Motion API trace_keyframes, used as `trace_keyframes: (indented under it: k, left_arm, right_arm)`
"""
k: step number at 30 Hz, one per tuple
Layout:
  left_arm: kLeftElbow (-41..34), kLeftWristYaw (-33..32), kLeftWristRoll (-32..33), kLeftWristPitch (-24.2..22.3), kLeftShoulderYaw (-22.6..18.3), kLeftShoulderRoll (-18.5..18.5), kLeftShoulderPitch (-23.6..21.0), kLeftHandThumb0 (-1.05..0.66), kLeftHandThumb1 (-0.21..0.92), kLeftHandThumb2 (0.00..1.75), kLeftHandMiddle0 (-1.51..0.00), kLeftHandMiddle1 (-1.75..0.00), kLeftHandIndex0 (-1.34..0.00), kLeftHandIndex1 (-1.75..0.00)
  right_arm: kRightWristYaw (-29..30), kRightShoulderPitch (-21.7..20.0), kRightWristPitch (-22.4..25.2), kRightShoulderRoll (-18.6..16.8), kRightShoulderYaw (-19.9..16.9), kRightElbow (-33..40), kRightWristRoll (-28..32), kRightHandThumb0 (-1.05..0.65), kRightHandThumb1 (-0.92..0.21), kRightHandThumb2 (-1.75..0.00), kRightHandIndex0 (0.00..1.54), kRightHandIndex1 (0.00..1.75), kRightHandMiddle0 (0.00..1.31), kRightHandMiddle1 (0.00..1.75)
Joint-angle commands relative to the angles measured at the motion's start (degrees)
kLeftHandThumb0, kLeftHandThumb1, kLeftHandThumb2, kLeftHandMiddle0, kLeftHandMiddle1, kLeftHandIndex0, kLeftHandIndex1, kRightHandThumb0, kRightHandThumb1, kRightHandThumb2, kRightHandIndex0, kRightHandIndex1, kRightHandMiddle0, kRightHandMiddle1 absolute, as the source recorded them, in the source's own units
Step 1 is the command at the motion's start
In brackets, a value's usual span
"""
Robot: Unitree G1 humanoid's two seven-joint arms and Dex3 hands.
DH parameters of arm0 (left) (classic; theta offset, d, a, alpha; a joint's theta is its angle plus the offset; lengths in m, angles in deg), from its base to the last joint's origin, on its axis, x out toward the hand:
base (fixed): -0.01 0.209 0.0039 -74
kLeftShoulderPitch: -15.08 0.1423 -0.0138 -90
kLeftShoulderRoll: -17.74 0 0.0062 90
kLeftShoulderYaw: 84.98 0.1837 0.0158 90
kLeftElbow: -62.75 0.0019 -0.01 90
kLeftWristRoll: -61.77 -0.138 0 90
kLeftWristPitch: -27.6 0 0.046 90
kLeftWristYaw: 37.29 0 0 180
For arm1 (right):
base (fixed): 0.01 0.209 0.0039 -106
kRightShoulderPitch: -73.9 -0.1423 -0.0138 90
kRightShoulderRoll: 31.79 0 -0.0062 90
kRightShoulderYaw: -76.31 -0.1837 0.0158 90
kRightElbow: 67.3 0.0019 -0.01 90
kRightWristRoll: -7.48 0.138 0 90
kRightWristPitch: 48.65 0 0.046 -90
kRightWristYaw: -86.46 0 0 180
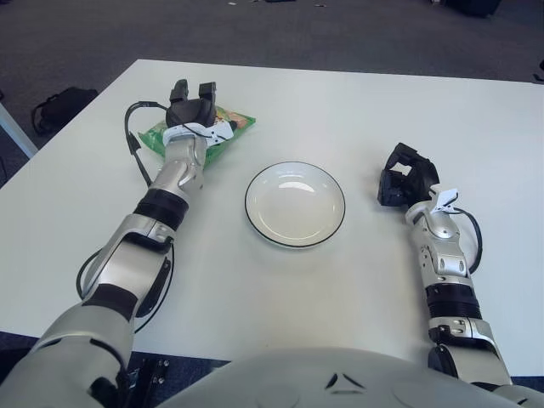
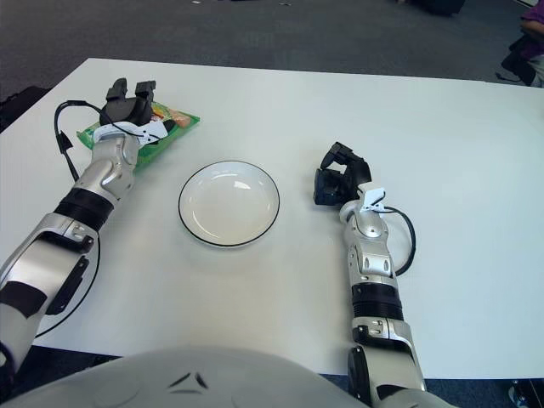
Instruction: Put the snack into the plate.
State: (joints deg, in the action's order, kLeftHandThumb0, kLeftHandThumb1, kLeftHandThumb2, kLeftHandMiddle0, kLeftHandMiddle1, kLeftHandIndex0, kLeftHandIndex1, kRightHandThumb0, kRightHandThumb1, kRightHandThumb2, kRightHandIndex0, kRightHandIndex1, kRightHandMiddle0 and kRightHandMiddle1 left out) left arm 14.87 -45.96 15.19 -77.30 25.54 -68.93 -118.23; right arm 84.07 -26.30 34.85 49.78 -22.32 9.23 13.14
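Silver segmented arms, black joint bands, black hands, white wrist tabs, looping black cables.

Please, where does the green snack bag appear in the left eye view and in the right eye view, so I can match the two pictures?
Left eye view: the snack bag lies upper left, partly under the left hand.
Right eye view: the snack bag sits nearer the left edge, again under that hand.
Shared landmark: the white plate, right of the bag and slightly nearer the robot in both views.

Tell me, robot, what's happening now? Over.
Left hand over the snack bag, fingers open, no grip yet. Right hand idle, right of the plate. Plate has nothing in it. Nothing between bag and plate.
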Motion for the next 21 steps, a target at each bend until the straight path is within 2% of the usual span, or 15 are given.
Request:
trace_keyframes:
  k: [1,11,21]
  left_arm:
    - [8.2,-2.8,1.2,1.6,0.9,-1.8,-0.8,-1.05,0.92,0.95,0.0,0.0,0.0,-0.31]
    - [22.8,-10.4,0.9,4.2,3.9,-2.1,-3.5,-1.05,0.92,1.01,0.0,0.0,0.0,-0.05]
    - [30.5,-18.5,0.8,3.9,6.8,-2.4,-3.7,-1.05,0.92,1.03,0.0,0.0,0.0,0.0]
  right_arm:
    - [-0.1,6.2,0.1,-2.2,-0.1,-3.1,0.7,-0.58,-0.1,-1.58,1.35,1.75,0.8,1.75]
    - [-0.3,6.8,0.3,-2.1,-0.1,-2.2,0.8,-0.58,-0.1,-1.58,1.35,1.75,0.8,1.75]
    - [-0.9,7.3,1.2,-1.8,-0.2,-1.1,1.0,-0.58,-0.1,-1.58,1.35,1.75,0.8,1.75]
